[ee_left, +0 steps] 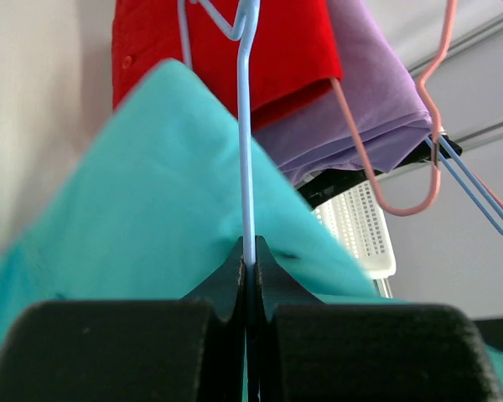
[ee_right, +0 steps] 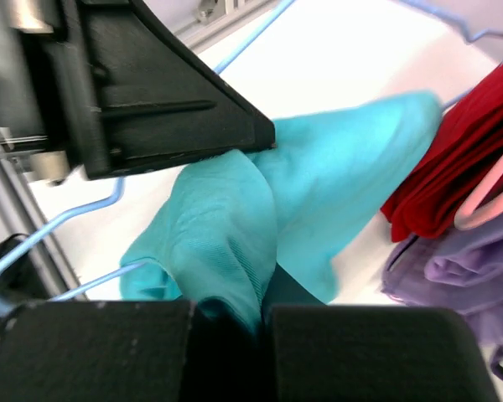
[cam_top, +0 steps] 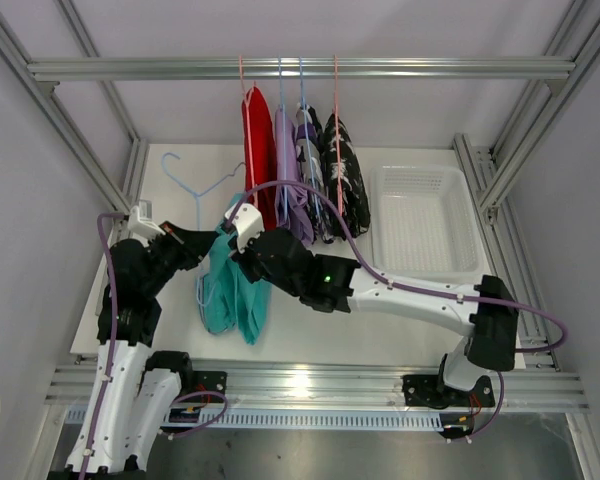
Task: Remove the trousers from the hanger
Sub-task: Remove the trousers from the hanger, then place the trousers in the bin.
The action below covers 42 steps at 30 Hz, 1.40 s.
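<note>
The teal trousers (cam_top: 230,290) hang off a light blue hanger (cam_top: 194,188) held low in front of the rail. My left gripper (cam_top: 212,238) is shut on the hanger's wire (ee_left: 246,167), with the teal cloth (ee_left: 151,209) draped right behind its jaws (ee_left: 249,251). My right gripper (cam_top: 242,240) is shut on a fold of the teal trousers (ee_right: 226,234), close beside the left gripper's body (ee_right: 151,92). Red (cam_top: 258,150), lilac (cam_top: 286,170), printed (cam_top: 311,165) and black blotched (cam_top: 346,175) trousers hang on hangers from the rail.
A metal rail (cam_top: 400,68) spans the back, carrying the pink and blue hangers. A white slatted basket (cam_top: 425,225) stands on the table at the right. Aluminium frame posts flank both sides. A pink hanger (ee_left: 402,201) shows under the lilac cloth (ee_left: 360,109).
</note>
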Each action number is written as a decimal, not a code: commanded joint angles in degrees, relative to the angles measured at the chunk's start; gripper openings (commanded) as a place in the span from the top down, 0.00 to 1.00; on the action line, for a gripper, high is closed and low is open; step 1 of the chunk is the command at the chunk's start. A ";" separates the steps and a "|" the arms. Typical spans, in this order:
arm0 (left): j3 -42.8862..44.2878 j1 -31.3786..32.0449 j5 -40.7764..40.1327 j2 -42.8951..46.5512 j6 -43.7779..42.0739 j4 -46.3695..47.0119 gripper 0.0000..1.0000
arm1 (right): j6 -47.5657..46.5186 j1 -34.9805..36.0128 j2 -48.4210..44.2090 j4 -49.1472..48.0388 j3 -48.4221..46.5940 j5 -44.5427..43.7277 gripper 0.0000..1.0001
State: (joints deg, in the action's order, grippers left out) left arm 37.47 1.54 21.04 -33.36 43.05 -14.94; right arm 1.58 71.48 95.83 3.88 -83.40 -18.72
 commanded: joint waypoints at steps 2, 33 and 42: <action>0.85 0.30 -3.19 0.49 -1.74 -1.05 1.00 | -1.32 0.85 -8.10 -0.55 -4.23 -1.93 1.00; 0.93 0.31 -3.28 -1.62 -2.09 -2.11 1.00 | -14.41 2.43 -31.22 17.48 -20.93 -22.58 1.00; 0.94 0.30 -2.58 -1.53 -2.35 -1.94 1.00 | -16.79 2.35 -39.57 16.69 -13.82 -31.88 1.00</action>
State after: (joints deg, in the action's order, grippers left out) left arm 37.50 1.61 18.15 -35.24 41.93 -18.20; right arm -12.86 73.67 58.61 25.71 -98.45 -44.21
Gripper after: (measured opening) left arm 0.012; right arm 0.022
